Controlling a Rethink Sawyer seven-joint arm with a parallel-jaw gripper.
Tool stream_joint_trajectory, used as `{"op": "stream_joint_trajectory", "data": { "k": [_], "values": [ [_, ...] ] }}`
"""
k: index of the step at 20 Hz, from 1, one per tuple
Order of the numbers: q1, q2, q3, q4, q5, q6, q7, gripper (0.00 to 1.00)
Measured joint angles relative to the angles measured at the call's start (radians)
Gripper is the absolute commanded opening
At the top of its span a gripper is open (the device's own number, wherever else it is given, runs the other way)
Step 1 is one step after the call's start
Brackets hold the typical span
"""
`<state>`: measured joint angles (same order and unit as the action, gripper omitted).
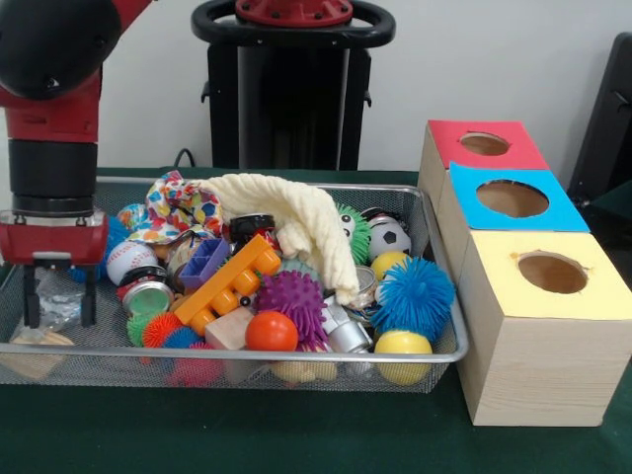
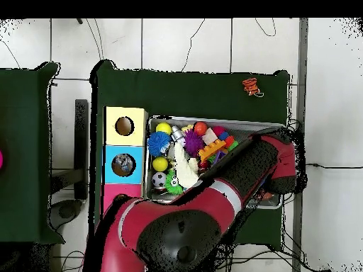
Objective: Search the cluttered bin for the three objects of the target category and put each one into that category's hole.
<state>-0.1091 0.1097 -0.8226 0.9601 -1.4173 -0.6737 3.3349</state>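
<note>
The gripper is hanging open at the wire bin's end farthest from the three-holed box; a cream cloth is draping over balls and toys.

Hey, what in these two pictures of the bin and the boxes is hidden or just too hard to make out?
- Front view: the cream cloth drapes over toys in the middle of the wire bin.
- Front view: the insides of the red box, blue box and yellow box are mostly out of sight.
- Overhead view: the arm covers the bin's right half and the gripper.
- Overhead view: a small orange thing on the green cloth is too small to name.
</note>
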Motion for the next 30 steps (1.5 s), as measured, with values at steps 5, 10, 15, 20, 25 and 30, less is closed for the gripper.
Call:
{"op": "stream_joint_trajectory", "data": {
  "k": [5, 10, 15, 20, 25, 30],
  "values": [
    [-0.002, 0.004, 0.012, 0.0, 0.002, 0.0, 0.002, 1.0],
    [0.013, 0.039, -0.006, 0.0, -0.012, 0.002, 0.066, 1.0],
    [0.046, 0.097, -0.049, -0.001, -0.038, 0.021, 0.206, 1.0],
    [0.075, 0.163, -0.109, -0.001, -0.049, 0.059, 0.4, 1.0],
    [0.11, 0.228, -0.194, -0.01, -0.049, 0.083, 0.633, 1.0],
    [0.122, 0.259, -0.241, -0.013, -0.048, 0.11, 0.734, 1.0]
  ]
}}
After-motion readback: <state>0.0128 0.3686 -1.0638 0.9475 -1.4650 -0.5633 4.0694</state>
